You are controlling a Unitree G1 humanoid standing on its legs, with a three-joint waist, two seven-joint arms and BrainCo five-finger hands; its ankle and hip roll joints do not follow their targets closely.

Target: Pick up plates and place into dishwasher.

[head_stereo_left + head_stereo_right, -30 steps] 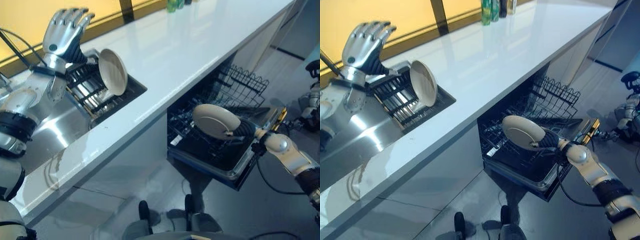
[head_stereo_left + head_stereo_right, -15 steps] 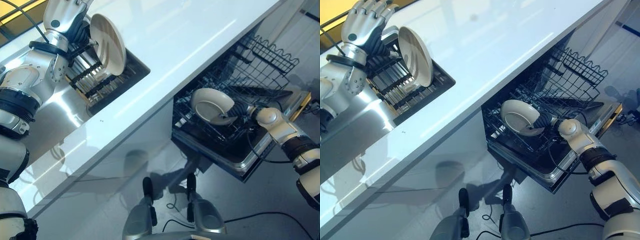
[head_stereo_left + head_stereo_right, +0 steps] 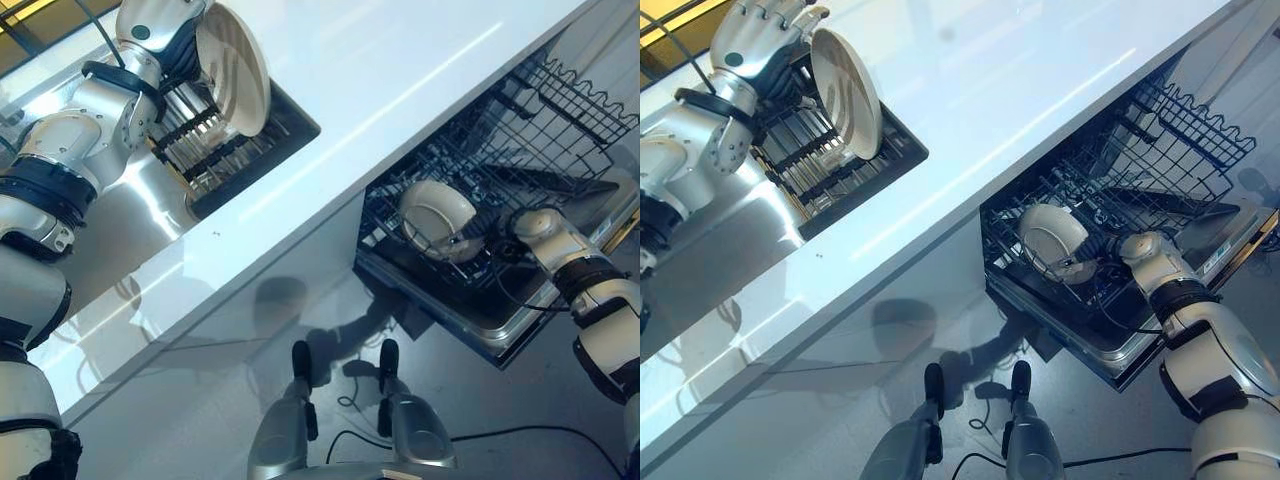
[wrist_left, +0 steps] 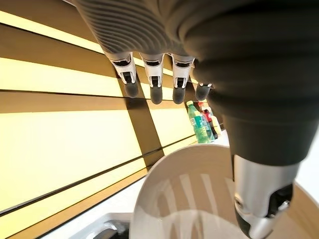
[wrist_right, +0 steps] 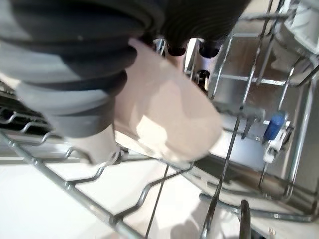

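Cream plate [image 3: 1057, 243] standing on edge in the lower rack [image 3: 1160, 190] of the open dishwasher [image 3: 500, 335], low down among the wire prongs. Pinched at its rim by the right hand [image 3: 1102, 247], thumb across one face and fingers behind the other, as seen in the right wrist view, where plate [image 5: 169, 117] and rack wires [image 5: 149, 191] sit close together. Whether the plate's lower edge rests on the wires or hangs just clear: cannot tell. Small blue clip [image 5: 275, 127] on the rack beyond.

Second cream plate [image 3: 846, 92] up at the sink [image 3: 150, 215], upright on edge in the dark dish rack [image 3: 830, 165] set into the sink, tilted slightly, hollow face turned toward the left hand. Left hand [image 3: 758, 38] raised just behind it, at the plate's top edge, fingers straight and spread, not curled round the rim. In the left wrist view, fingers [image 4: 153, 82] extended above the plate [image 4: 199, 199], thumb [image 4: 261, 199] lying in front of the plate's face; contact there not clear. Green bottles [image 4: 199, 122] far along the counter against the yellow wall [image 4: 60, 139].

Dishwasher door [image 3: 560, 330] folded down, rack pulled out over it below the counter edge.
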